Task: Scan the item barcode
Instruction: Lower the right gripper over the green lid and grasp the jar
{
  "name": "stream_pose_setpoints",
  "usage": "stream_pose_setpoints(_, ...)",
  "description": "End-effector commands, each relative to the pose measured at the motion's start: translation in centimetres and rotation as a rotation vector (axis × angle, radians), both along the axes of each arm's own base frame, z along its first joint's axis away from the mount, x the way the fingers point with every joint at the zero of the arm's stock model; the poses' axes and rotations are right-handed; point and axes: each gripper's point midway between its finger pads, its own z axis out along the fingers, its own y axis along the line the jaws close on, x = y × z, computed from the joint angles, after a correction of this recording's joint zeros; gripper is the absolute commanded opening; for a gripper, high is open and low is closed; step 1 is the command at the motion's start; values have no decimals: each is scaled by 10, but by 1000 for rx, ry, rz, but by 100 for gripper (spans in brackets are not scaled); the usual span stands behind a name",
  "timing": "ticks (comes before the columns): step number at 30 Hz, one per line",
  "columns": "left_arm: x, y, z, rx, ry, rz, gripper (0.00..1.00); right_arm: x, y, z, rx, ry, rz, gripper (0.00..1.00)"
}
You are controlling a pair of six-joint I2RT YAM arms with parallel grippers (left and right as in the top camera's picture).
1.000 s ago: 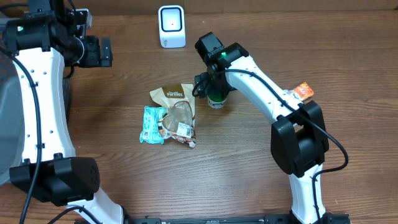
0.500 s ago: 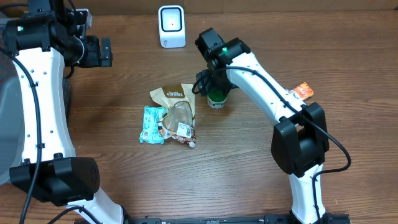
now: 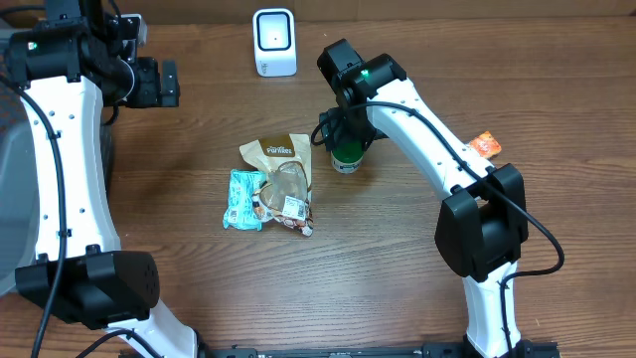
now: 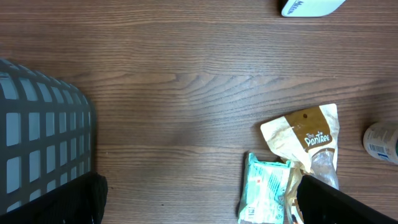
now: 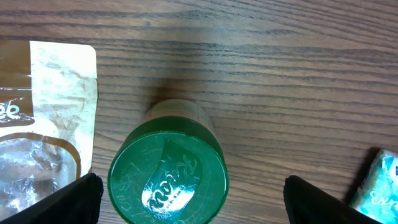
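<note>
Green-lidded jar (image 5: pixel 168 180) stood upright on bench (image 3: pixel 179 199) beside snack pouch (image 3: pixel 278 154), scanner (image 3: pixel 274 42) well apart. Right end effector (image 5: pixel 194 202) spread wide over lid, positioned for top grasp, nothing gripped. Left end effector (image 3: pixel 159 84) parked agape, out of way.

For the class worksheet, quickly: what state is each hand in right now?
Left hand: open, empty.
Right hand: open, either side of the green-lidded container, not gripping it.
</note>
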Motion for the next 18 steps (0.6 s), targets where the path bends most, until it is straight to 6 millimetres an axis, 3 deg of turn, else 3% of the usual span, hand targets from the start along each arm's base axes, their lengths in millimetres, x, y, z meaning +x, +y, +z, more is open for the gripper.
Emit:
stream_pose_setpoints(1, 2, 1, 0, 13, -3, -17, 99, 8, 1, 8, 8, -31, -8, 91)
stream_pose_setpoints(8, 2, 1, 0, 13, -3, -17, 100, 7, 0, 8, 5, -25, -7, 91)
stream_pose_setpoints(18, 2, 1, 0, 13, -3, -17, 99, 12, 3, 23, 19, -52, -7, 91)
